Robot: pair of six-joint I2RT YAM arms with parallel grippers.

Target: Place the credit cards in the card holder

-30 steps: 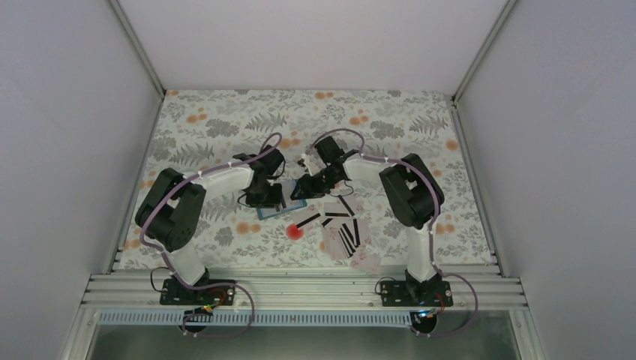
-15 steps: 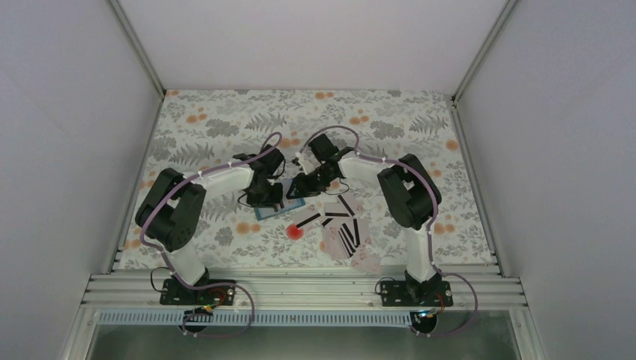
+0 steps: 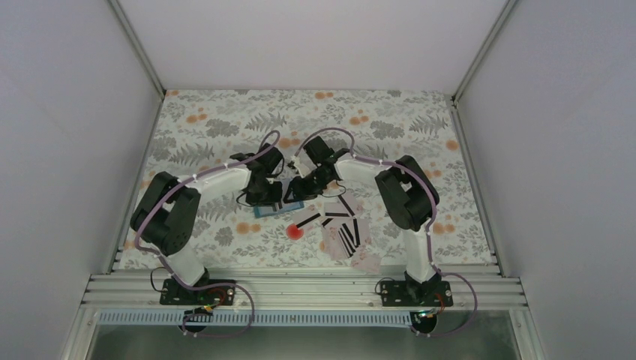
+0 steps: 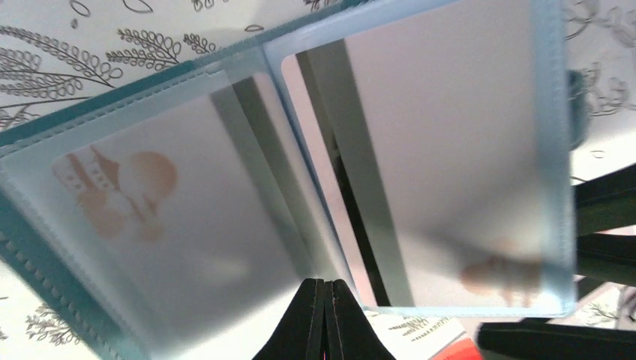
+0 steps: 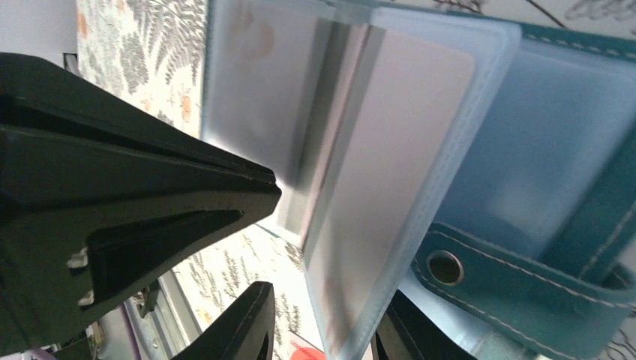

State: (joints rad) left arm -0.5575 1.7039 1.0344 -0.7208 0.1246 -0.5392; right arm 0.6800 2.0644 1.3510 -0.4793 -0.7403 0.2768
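The blue card holder point(image 3: 268, 211) lies open on the flowered table between my two grippers. Its frosted sleeves point(image 4: 187, 225) fill the left wrist view, and a pale card point(image 4: 442, 150) with a dark stripe shows through the right-hand sleeve. My left gripper point(image 4: 325, 289) is shut, tips together at the sleeves' lower edge, with nothing seen between them. My right gripper point(image 5: 322, 307) is open, with a raised sleeve leaf point(image 5: 390, 172) standing between its fingers. Several loose credit cards point(image 3: 343, 227) lie to the right of the holder. A red spot's edge point(image 4: 454, 350) peeks out below it.
A round red spot point(image 3: 295, 232) sits on the table just in front of the holder. The holder's blue closing tab with its snap point(image 5: 445, 266) lies beside my right gripper. The left gripper's black fingers point(image 5: 112, 187) crowd the right wrist view. White walls enclose the table.
My right gripper has moved left to the holder and its jaws have narrowed round a sleeve leaf. The left gripper has closed fully and stayed at the holder.
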